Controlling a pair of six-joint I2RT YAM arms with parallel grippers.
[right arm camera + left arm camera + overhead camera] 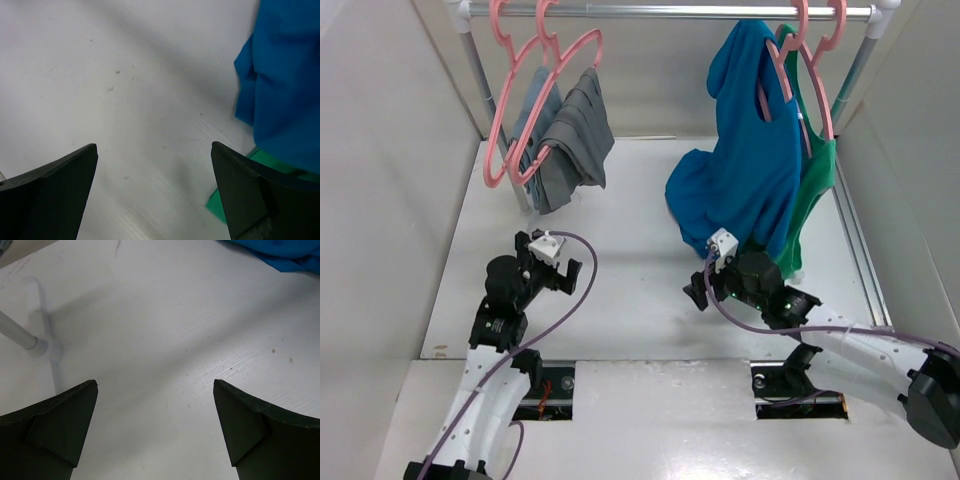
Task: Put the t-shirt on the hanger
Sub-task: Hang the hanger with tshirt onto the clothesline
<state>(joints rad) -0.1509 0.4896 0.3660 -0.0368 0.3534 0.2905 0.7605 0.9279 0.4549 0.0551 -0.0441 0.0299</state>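
Blue t-shirt (745, 170) soft, limp, light; hangs bunched on pink hanger (775, 70). Likely best hold: pinch fabric near shoulder. Left gripper (155, 385), right gripper (154, 146) both apart, empty.

White table (630, 235), perhaps under t-shirt (740, 185) hem

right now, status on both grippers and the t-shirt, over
Left gripper open, empty. Right gripper open, empty, beside the t-shirt. T-shirt draped on hanger, hem on table. Green top crowds it behind.
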